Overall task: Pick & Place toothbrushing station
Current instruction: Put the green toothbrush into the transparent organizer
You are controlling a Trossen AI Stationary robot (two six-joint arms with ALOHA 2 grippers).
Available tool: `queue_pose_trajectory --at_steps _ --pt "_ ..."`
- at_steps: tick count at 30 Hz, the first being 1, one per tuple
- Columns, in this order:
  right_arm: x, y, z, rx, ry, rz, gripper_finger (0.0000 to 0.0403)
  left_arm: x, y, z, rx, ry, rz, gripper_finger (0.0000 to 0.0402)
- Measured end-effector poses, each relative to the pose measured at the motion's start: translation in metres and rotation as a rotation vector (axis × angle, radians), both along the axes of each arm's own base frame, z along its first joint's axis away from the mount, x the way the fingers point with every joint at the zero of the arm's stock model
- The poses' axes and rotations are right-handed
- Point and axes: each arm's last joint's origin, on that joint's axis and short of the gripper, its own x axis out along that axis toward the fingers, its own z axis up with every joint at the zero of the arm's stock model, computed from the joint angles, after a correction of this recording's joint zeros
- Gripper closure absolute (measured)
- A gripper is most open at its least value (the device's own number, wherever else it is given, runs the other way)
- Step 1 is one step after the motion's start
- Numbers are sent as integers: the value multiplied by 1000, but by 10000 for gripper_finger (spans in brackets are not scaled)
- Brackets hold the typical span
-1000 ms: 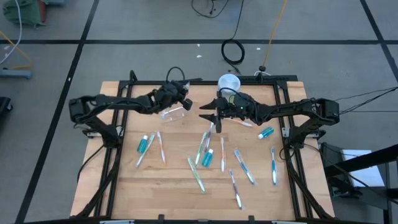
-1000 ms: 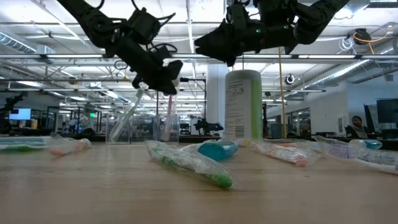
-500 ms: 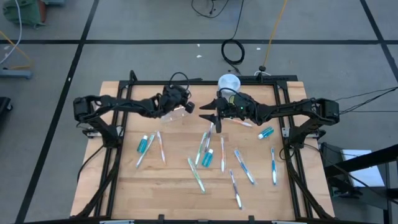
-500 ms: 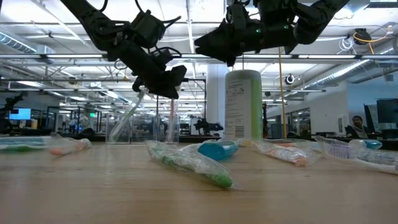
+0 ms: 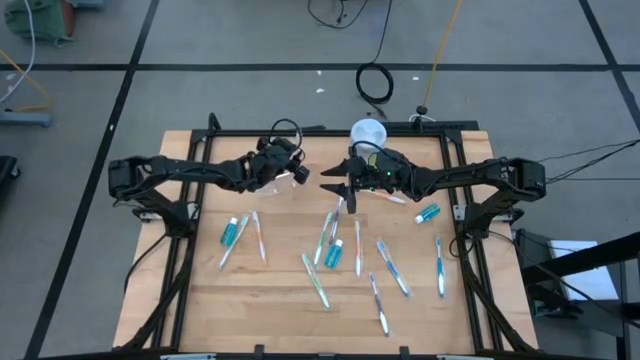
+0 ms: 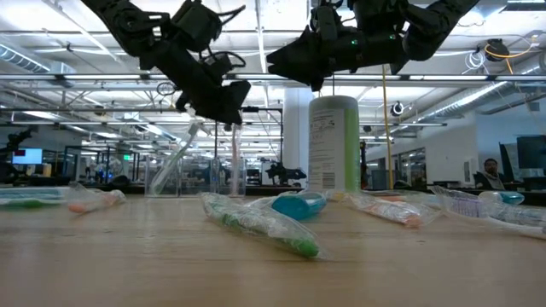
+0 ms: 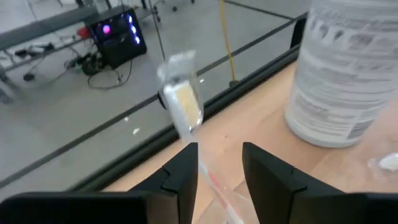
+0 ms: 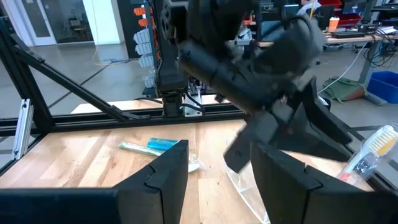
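The clear plastic cup point(image 5: 281, 182) stands on the table's far half, left of the middle, and shows in the low view point(image 6: 198, 177). A wrapped toothbrush with a white head point(image 6: 189, 130) leans out of it, and a pink one point(image 6: 235, 160) stands beside that. My left gripper point(image 5: 287, 170) hovers open just above the cup. In the left wrist view its fingers point(image 7: 184, 177) stand on either side of a wrapped toothbrush point(image 7: 181, 106); I cannot tell whether they touch it. My right gripper point(image 5: 332, 186) is open and empty, hovering just right of the cup.
A tall pale-green canister with a white lid point(image 5: 368, 132) stands at the far edge behind my right gripper. Several wrapped toothbrushes point(image 5: 321, 282) and teal tubes point(image 5: 233, 232) lie scattered over the middle and near half of the table. Another tube point(image 5: 428, 212) lies at the right.
My left gripper has opened partway but hardly moved. The cup and the toothbrushes in it have stayed where they were.
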Motion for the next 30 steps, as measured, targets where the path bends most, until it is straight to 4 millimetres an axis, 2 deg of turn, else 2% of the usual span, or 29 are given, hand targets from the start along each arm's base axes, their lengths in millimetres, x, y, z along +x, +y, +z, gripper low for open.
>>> queue_pose_trajectory --at_steps 7,14,24,30 --pt "0 0 -2 5 20 0 236 -16 -21 26 9 16 -62 268" --pt "-1 0 -10 26 108 0 236 -43 -47 42 -46 85 -115 268" --pt "-2 0 -13 31 139 0 236 -77 -83 47 -275 135 -210 268" --pt "-2 0 -14 35 147 -1 236 -90 -104 40 -448 183 -197 268"
